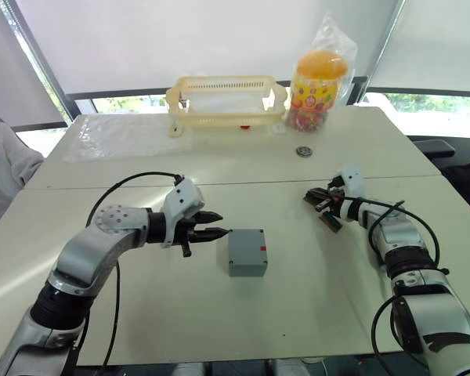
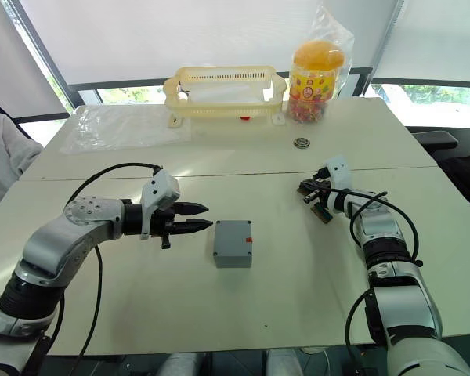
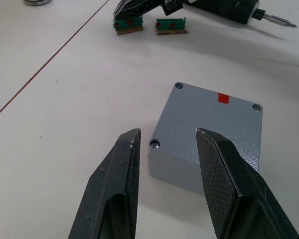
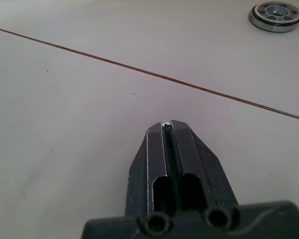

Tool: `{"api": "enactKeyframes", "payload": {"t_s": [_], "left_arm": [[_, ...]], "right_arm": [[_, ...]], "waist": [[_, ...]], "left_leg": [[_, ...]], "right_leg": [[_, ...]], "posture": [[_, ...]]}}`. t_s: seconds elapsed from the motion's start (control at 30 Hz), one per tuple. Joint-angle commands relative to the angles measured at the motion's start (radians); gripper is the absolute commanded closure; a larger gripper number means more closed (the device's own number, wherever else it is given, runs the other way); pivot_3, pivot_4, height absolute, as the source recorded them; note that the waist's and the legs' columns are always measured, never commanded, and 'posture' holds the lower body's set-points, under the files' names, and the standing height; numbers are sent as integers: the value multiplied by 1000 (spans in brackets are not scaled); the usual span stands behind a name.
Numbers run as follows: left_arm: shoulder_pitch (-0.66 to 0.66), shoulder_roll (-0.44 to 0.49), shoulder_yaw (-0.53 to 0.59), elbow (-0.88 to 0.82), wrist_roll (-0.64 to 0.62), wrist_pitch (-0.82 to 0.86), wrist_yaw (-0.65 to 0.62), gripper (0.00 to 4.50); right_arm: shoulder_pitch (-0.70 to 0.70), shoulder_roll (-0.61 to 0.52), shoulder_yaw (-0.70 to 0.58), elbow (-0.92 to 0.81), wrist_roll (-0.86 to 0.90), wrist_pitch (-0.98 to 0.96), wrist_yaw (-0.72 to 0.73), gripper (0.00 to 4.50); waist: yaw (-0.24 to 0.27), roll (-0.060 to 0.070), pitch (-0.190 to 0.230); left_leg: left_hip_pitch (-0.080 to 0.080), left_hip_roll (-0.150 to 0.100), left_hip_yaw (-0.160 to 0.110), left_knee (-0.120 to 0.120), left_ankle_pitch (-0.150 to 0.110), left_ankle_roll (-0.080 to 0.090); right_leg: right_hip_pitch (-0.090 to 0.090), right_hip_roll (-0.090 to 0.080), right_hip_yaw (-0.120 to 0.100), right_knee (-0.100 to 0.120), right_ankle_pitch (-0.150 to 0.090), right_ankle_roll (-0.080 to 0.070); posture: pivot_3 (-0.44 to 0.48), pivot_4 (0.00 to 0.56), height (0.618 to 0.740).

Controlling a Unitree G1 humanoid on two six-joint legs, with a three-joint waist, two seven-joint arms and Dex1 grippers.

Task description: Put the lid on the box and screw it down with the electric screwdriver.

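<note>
We see the box point(image 1: 247, 252) at mid-table point(image 1: 313, 313) with the lid point(image 3: 209, 124) already seated on top, screws showing at its corners and a red mark on its surface. Our left gripper point(image 1: 211, 225) hovers just beside the box, not touching it, jaws released. Our right gripper point(image 4: 170, 127) rests low over the table with its fingers clenched together on nothing. The electric screwdriver point(image 3: 229, 9) lies near two small green circuit boards point(image 3: 149, 24), well apart from the box.
</note>
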State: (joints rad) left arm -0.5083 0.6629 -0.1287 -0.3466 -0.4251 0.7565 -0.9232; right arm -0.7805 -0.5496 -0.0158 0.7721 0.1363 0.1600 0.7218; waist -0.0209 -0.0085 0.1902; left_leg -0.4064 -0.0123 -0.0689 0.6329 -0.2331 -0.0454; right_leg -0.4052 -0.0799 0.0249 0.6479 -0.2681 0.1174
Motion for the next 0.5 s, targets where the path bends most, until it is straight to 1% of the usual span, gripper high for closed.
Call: {"api": "enactKeyframes", "payload": {"t_s": [0.03,0.3,0.5], "left_arm": [[-2,6,9,-11,-5,-19,-2,2748],[-6,1,-2,2,-1,-29,-5,2748],[-7,-1,-9,8,0,-39,-6,2748]], "right_arm": [[-19,-11,-22,-31,-3,-19,1,4465],[-26,-20,-49,-108,27,38,6,4465],[-6,-25,-57,-168,27,72,15,4465]], "waist": [[0,0,0],[0,0,0],[1,0,0]], "left_leg": [[0,0,0,0,0,0],[0,0,0,0,0,0],[0,0,0,0,0,0]], "right_leg": [[0,0,0,0,0,0],[0,0,0,0,0,0],[0,0,0,0,0,0]], "posture": [[0,150,740],[0,150,740],[0,150,740]]}}
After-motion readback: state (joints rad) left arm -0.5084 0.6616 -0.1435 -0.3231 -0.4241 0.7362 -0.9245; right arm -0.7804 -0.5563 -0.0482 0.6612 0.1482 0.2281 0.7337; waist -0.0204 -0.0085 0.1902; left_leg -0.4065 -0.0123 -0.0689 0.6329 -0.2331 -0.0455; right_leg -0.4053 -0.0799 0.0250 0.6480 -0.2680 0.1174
